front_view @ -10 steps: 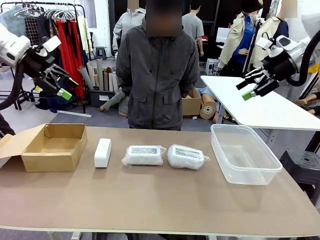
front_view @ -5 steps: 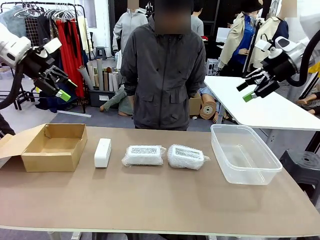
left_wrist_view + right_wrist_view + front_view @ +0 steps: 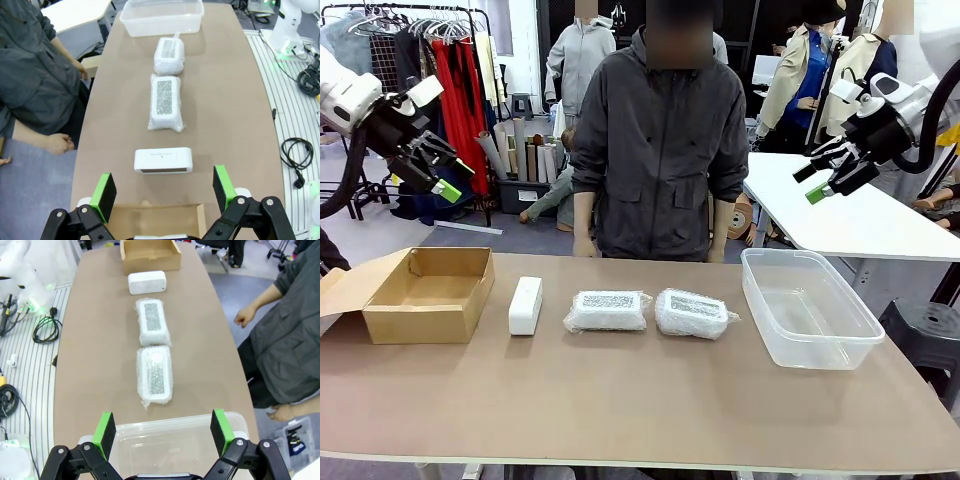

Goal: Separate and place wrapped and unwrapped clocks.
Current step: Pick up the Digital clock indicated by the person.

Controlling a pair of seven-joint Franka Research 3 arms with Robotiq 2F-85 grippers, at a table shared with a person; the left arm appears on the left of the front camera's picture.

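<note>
Brown tabletop (image 3: pixel 620 400): two crinkly wrapped clocks (image 3: pixel 607 311) (image 3: pixel 692 313), one smooth white clock (image 3: pixel 525 305)

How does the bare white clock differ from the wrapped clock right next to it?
The bare white clock is smooth and plain; the wrapped clock sits in crinkly clear plastic with a grey speckled face. The bare white clock points its long axis toward the person; the wrapped clock lies across. Both rest on the table, untouched.
</note>
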